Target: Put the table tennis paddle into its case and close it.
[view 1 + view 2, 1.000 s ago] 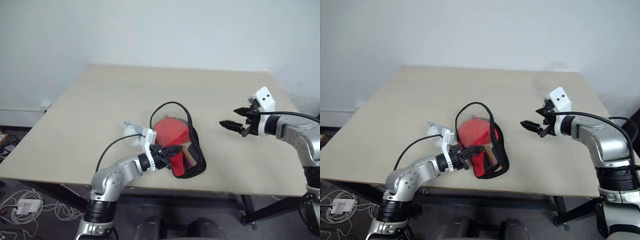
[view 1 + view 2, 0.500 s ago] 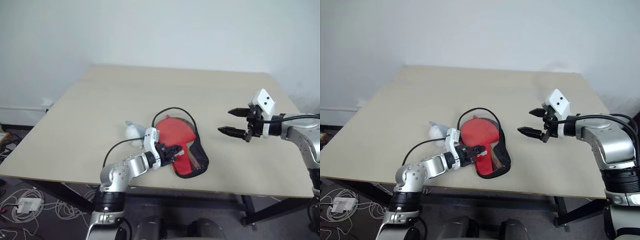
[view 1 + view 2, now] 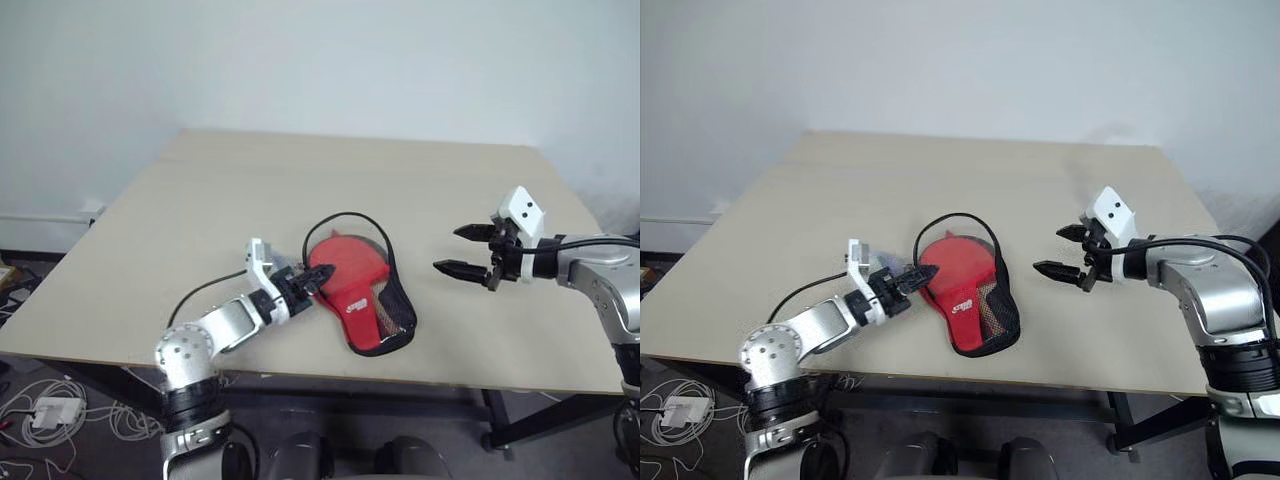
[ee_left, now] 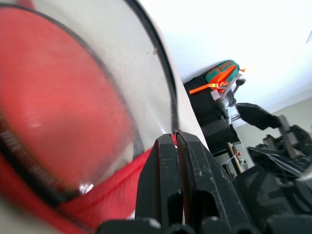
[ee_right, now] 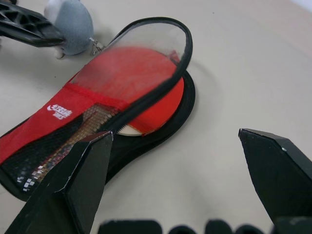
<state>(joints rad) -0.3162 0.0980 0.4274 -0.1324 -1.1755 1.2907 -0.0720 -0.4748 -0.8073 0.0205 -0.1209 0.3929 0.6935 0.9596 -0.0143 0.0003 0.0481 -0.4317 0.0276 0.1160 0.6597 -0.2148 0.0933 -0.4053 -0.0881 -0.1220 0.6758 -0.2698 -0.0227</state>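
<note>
The case [image 3: 372,305], red with a black mesh pocket, lies flat near the table's front edge. Its black zipper rim [image 3: 350,220] arches open over the round end. Inside it, the table tennis paddle [image 5: 146,105] shows its red face and a sliver of pale edge; the handle is hidden under the fabric. My left gripper [image 3: 312,279] is shut, its tips against the case's left edge by the red fabric [image 4: 112,190]; whether they pinch anything is unclear. My right gripper [image 3: 462,249] hovers open to the right of the case, touching nothing.
A small grey rounded object [image 5: 73,22] with a keychain lies on the table [image 3: 350,180] just left of the case, beside my left gripper. The table's front edge runs close below the case. Cables lie on the floor at the left.
The case, held tilted up a second ago, now lies flat. My left gripper has slid, still shut, from the handle end to the case's left edge and rolled. The right gripper has hardly moved.
</note>
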